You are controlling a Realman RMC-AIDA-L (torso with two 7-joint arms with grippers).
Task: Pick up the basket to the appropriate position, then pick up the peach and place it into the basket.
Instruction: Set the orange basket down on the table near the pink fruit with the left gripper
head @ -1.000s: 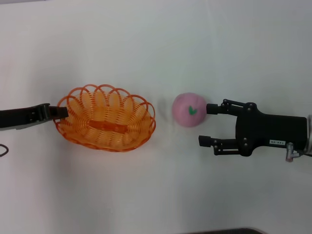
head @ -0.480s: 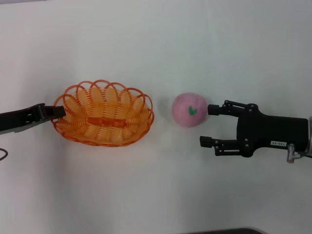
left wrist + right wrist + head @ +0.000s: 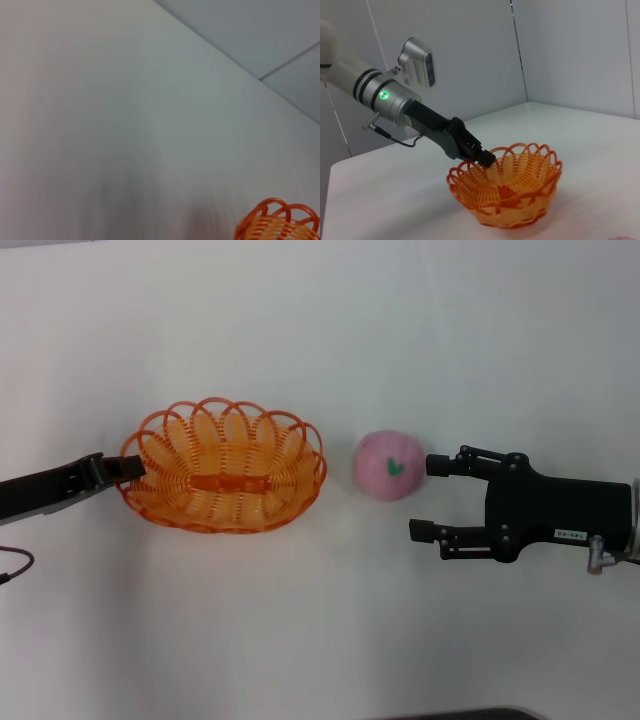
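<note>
An oval orange basket (image 3: 224,478) of looped plastic wire sits on a white table (image 3: 320,330), left of centre from the robot's side. The left gripper (image 3: 128,469) reaches in from the left edge, its dark fingertips closed on the basket's scalloped rim at the near end; the right wrist view shows the same pinch on the rim (image 3: 485,159). To the right of the basket, apart from it, rests the pink peach (image 3: 387,465) with its small green leaf mark facing up. The right gripper (image 3: 428,497) lies low over the table just beside the peach, fingers spread wide, the upper fingertip almost touching the fruit and the lower one clear of it, holding nothing.
</note>
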